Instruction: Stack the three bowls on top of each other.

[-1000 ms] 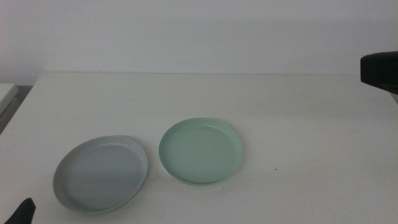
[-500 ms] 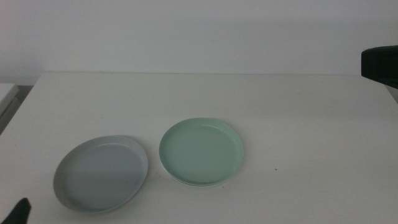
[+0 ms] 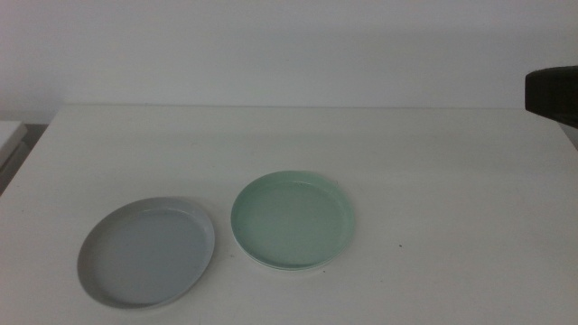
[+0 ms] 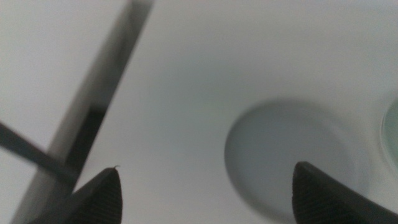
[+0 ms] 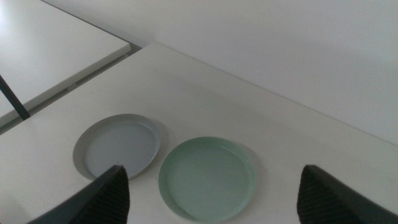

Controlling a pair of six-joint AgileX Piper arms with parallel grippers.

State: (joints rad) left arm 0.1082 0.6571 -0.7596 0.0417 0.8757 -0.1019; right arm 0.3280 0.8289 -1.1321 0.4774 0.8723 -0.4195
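A pale grey-blue bowl [image 3: 146, 253] lies alone at the front left of the table. To its right a mint green bowl [image 3: 292, 219] rests on top of a white bowl, of which only a thin rim [image 3: 257, 263] shows. My left gripper [image 4: 205, 168] hangs open above the table near the grey-blue bowl [image 4: 286, 155] and holds nothing. My right gripper [image 5: 212, 168] is open too, high over the table, looking down on the grey-blue bowl [image 5: 117, 144] and the green bowl [image 5: 206, 179].
A dark part of the right arm [image 3: 553, 90] juts in at the right edge of the middle view. The white table [image 3: 406, 153] ends at a back edge against a pale wall. A second white surface [image 5: 43, 50] stands beyond a gap on the left.
The left gripper's dark tip at the bottom left corner of the middle view has moved up and out of the picture. The bowls have not moved.
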